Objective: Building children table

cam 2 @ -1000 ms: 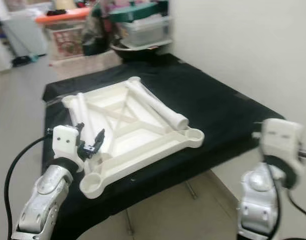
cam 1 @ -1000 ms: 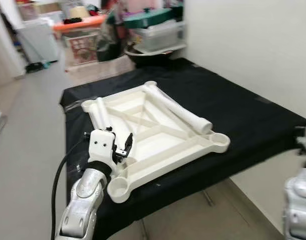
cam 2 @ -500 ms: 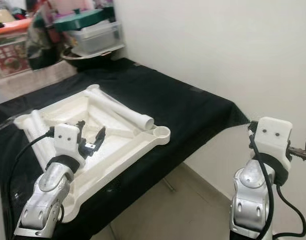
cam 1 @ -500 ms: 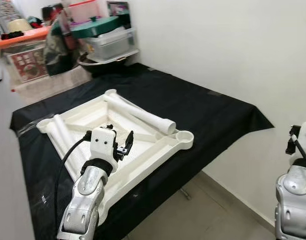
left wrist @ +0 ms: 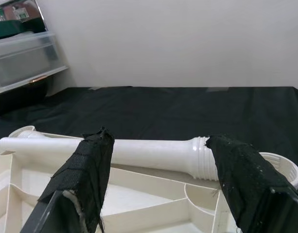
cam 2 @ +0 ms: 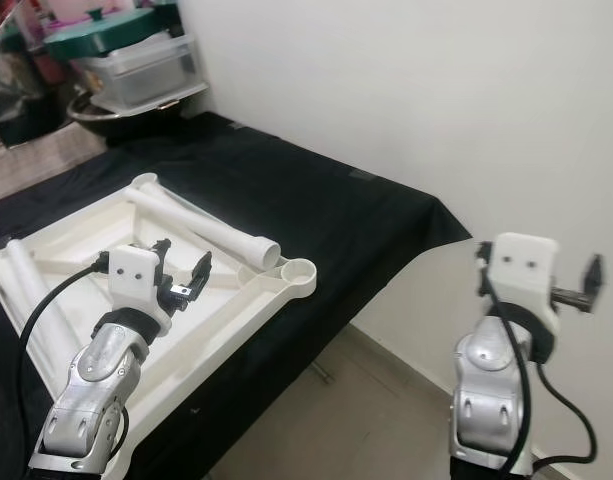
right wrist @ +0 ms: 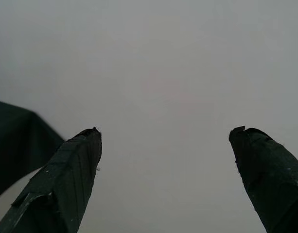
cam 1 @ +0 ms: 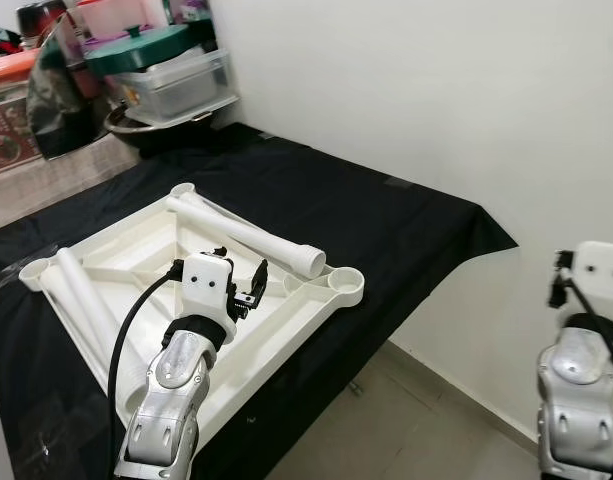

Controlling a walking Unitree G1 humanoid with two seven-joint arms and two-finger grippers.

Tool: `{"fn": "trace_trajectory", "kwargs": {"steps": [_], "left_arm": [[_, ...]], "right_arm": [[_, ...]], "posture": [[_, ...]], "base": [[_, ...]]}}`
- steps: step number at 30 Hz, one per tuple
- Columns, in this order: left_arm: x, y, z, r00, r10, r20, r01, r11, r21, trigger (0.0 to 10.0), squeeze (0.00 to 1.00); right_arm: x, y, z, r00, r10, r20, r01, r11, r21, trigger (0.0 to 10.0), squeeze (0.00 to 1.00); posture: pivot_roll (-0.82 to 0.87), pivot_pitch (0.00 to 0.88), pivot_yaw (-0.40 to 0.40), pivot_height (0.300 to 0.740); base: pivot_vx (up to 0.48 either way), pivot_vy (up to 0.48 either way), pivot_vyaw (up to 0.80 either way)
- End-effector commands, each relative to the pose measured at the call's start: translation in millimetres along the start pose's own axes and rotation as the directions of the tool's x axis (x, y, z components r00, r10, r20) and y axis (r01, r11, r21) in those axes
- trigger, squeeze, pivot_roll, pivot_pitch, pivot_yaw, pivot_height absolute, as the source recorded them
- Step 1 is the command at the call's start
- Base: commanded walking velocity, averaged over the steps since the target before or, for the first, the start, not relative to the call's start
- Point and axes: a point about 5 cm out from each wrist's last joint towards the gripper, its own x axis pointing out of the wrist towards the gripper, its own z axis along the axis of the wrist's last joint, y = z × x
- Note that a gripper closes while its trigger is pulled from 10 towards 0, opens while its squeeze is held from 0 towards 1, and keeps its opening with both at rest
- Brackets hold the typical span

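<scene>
A white tray-like panel (cam 1: 186,290) lies upside down on the black-covered tabletop (cam 1: 386,215), ribs up, with round sockets at its corners. One white leg (cam 1: 248,232) rests across its far part, its threaded end beside a corner socket (cam 1: 346,283); another leg (cam 1: 81,297) lies along its left edge. The left tool (cam 1: 236,285) hovers just over the panel's middle, fingers (left wrist: 88,170) spread wide, holding nothing. The right tool (cam 2: 576,290) is off the tabletop's right edge, facing the white wall (cam 2: 436,100), fingers (right wrist: 71,170) wide apart and empty.

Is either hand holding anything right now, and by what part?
Nothing is held. Left hand is open above the tabletop; right hand is open, facing the wall.
</scene>
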Motion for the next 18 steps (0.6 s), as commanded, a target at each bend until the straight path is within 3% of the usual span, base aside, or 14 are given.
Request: {"fn": "trace_trajectory", "kwargs": {"steps": [1,11,12,13,14,15,18], "left_arm": [[-3.8,5.5,-7,1.000,0.016,-0.026,-0.016,1.000,0.007,10.0,0.00],[-5.2,4.1,-9,0.999,0.014,-0.031,-0.014,1.000,0.009,10.0,0.00],[-4.8,3.4,-7,1.000,0.014,-0.025,-0.013,1.000,0.018,10.0,0.00],[-4.8,3.4,-7,1.000,0.014,-0.025,-0.013,1.000,0.018,10.0,0.00],[-4.4,2.8,-6,1.000,0.014,-0.021,-0.013,1.000,0.024,10.0,0.00],[-4.4,2.8,-6,1.000,0.014,-0.021,-0.013,1.000,0.024,10.0,0.00],[-4.2,2.7,-2,1.000,0.015,-0.011,-0.014,0.998,0.056,10.0,0.00]], "right_arm": [[-8.5,23.1,3,0.992,0.129,0.017,-0.129,0.991,0.028,10.0,0.00],[-22.2,48.4,5,0.949,0.311,0.056,-0.314,0.949,0.038,10.0,0.00],[-35.3,67.6,12,0.888,0.447,0.108,-0.454,0.889,0.054,10.0,0.00],[-35.3,67.6,12,0.888,0.447,0.108,-0.454,0.889,0.054,10.0,0.00],[-41.2,75.2,14,0.857,0.499,0.129,-0.509,0.859,0.058,10.0,0.00],[-41.2,75.2,14,0.857,0.499,0.129,-0.509,0.859,0.058,10.0,0.00],[-52.3,88.9,12,0.797,0.587,0.144,-0.598,0.799,0.059,10.0,0.00]], "posture": [[-0.10,0.000,0.075,0.740],[-0.09,0.000,0.059,0.740],[-0.01,0.000,-0.004,0.740],[-0.01,0.000,-0.004,0.740],[0.00,0.000,-0.014,0.740],[0.00,0.000,-0.014,0.740],[0.05,0.000,-0.064,0.740]], "base": [[0.000,0.000,0.00],[0.000,0.000,0.00],[0.000,0.000,0.00],[0.000,0.000,0.00],[0.000,0.000,0.00],[0.000,0.000,0.00],[0.000,0.000,0.00]]}}
